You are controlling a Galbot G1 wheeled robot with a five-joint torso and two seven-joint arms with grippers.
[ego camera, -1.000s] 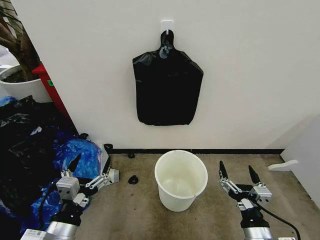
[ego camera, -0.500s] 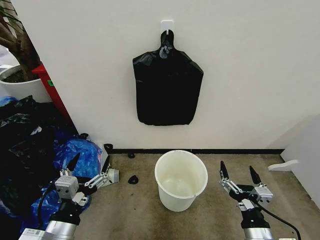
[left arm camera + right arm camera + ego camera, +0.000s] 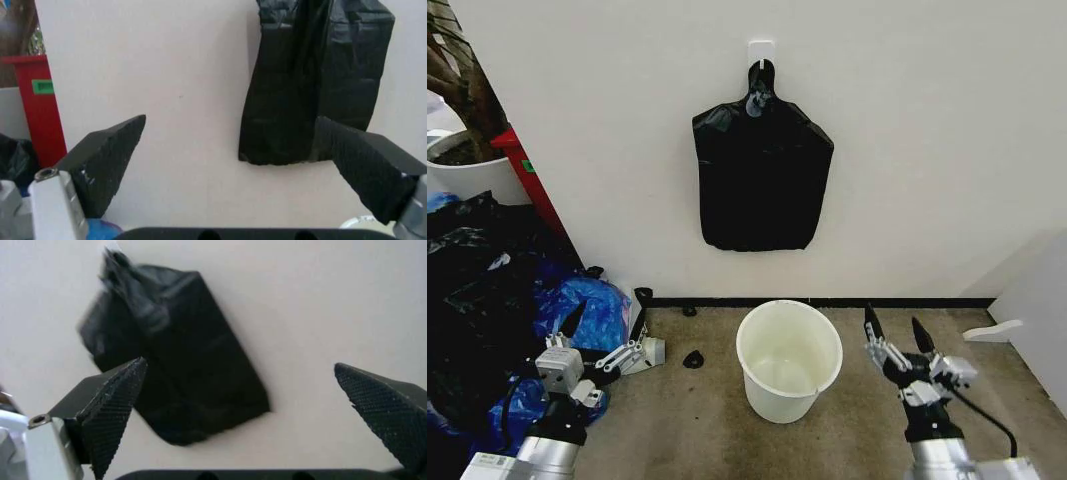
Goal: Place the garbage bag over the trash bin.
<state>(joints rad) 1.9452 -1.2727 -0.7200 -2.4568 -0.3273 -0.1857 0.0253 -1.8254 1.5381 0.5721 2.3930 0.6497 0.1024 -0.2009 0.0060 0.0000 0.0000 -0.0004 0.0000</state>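
The right gripper (image 3: pixel 893 333) has turned and risen a little beside the trash bin (image 3: pixel 789 358) compared with a second ago, its fingers spread wide and empty; the left gripper (image 3: pixel 599 335), on the bin's other side, has barely shifted and is likewise spread with nothing between its fingers. Both wrist views look past splayed fingers at the flat black bag (image 3: pixel 761 175) hanging from a white wall hook (image 3: pixel 761 50) directly above the bin. Judging from this, the arms are only orienting towards that bag; nothing has been grasped and the bin is bare, its cream inside showing and its rim uncovered.

The bag on the hook is gathered to a loop at the top and hangs flat against the wall, well above the bin's rim. A loose, glossy heap of black plastic (image 3: pixel 472 290) lies far to the bin's left, beyond the left gripper, mixed with blue plastic bags (image 3: pixel 582 305).

The bin stands upright on a brownish floor (image 3: pixel 697 420), close to a white wall with a dark skirting strip. A small dark object (image 3: pixel 694 358) lies on the floor just left of the bin. A large white plant pot (image 3: pixel 467 175) and a red post (image 3: pixel 527 170) stand beyond the heap.
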